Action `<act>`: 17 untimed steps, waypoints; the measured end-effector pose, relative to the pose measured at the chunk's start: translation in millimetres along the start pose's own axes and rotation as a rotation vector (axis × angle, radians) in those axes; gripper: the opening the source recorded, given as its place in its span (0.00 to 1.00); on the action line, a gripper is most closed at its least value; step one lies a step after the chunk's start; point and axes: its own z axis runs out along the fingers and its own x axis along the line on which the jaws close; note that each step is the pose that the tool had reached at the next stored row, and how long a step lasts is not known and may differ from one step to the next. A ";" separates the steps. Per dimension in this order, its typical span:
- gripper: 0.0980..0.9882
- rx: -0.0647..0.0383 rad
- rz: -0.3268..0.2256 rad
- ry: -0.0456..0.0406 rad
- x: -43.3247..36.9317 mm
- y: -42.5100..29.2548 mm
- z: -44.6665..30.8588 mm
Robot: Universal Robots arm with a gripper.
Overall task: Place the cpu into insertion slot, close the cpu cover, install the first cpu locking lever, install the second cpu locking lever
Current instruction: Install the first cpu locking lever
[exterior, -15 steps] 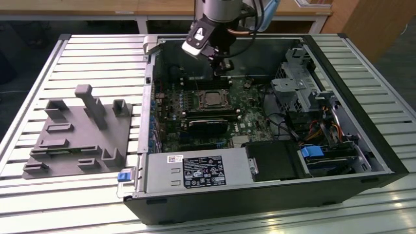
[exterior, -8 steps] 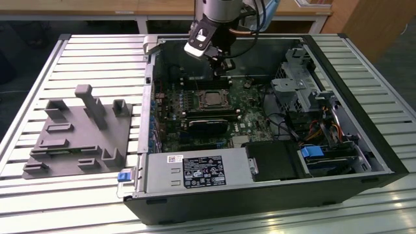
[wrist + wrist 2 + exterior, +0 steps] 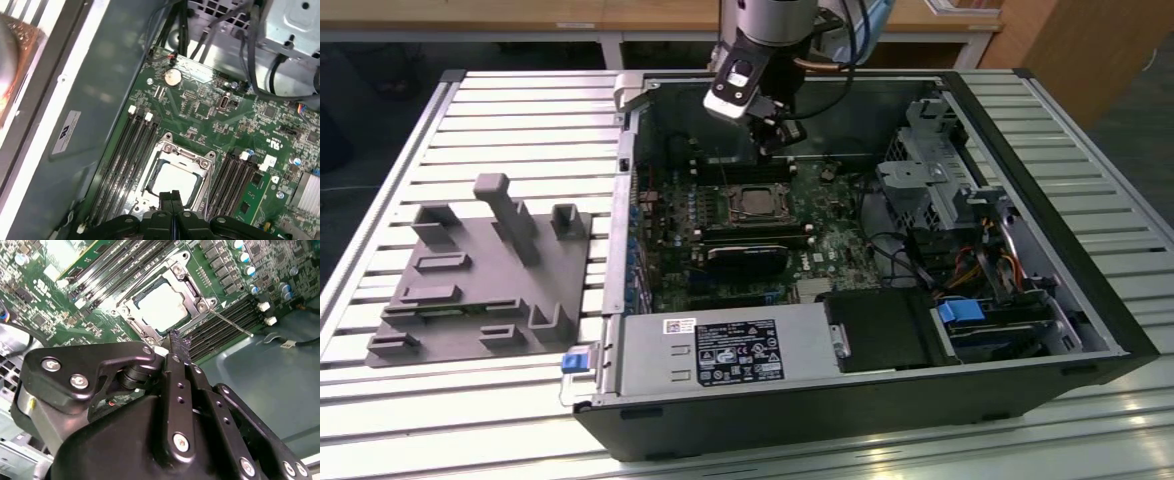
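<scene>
The cpu (image 3: pixel 750 203) (image 3: pixel 162 305) (image 3: pixel 175 182) lies flat in the insertion slot (image 3: pixel 750 192) on the green board, its pale metal top facing up. The silvery cpu cover (image 3: pixel 200 301) (image 3: pixel 165 148) lies down around it as a frame. A thin metal locking lever (image 3: pixel 231 323) sticks out sideways from the socket corner over the memory slots. My gripper (image 3: pixel 774 145) (image 3: pixel 175 340) (image 3: pixel 172 195) hangs just above the socket's edge on the side of the case's back wall. Its two black fingers are pressed together with nothing between them.
Long black memory slots (image 3: pixel 125 155) flank the socket on both sides. A circuit card sits just in front of the socket, with the power supply (image 3: pixel 720 350) nearer still. Drive cage (image 3: pixel 934 170) and cables (image 3: pixel 981 270) fill the case's right. A grey fixture (image 3: pixel 480 270) stands outside.
</scene>
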 end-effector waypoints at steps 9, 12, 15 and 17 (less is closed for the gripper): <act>0.02 0.005 -0.148 0.0051 0.0 0.0 0.0; 0.02 0.007 -0.192 0.0066 0.0 0.0 0.0; 0.02 0.008 -0.235 0.0081 0.0 0.0 0.0; 0.02 0.009 -0.262 0.0091 0.0 0.0 0.0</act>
